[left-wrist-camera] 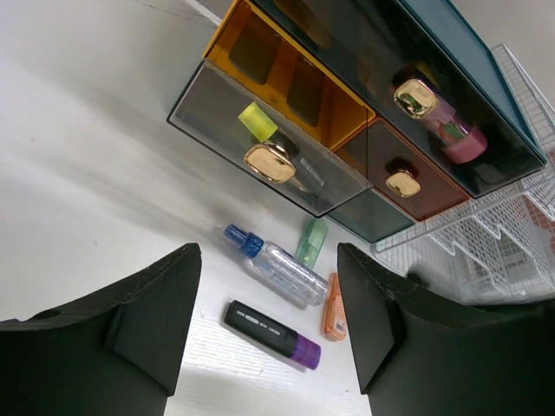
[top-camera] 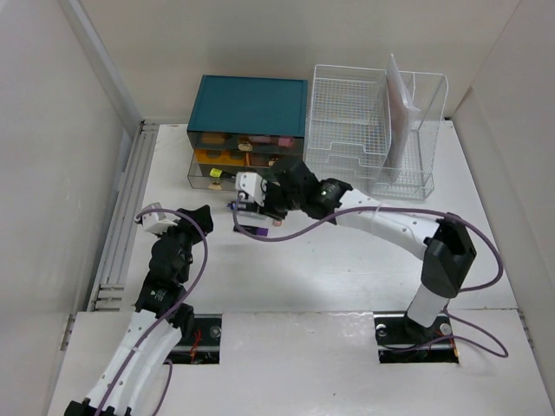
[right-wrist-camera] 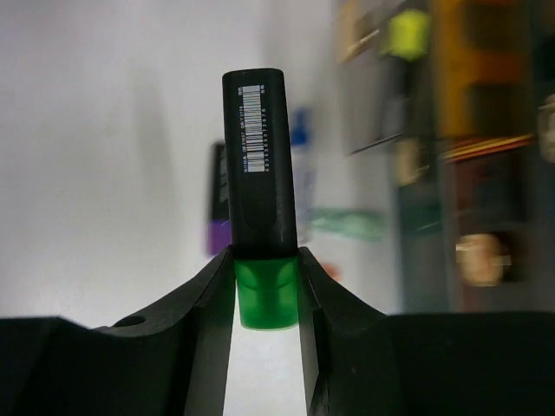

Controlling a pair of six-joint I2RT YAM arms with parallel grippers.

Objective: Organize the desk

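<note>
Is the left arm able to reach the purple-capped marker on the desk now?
Probably yes: the left gripper is open and the purple-capped marker lies uncovered just ahead, though the right gripper hangs close by.

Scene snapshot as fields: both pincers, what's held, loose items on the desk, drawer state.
left pincer: open, empty, above the desk
right pincer: shut on black highlighter, gripped at its green cap end
loose on desk: purple-capped marker, blue-capped clear bottle, green item, orange item
teal drawer cabinet: grey drawer pulled out, yellow-green item inside
wire basket: beside the cabinet
</note>
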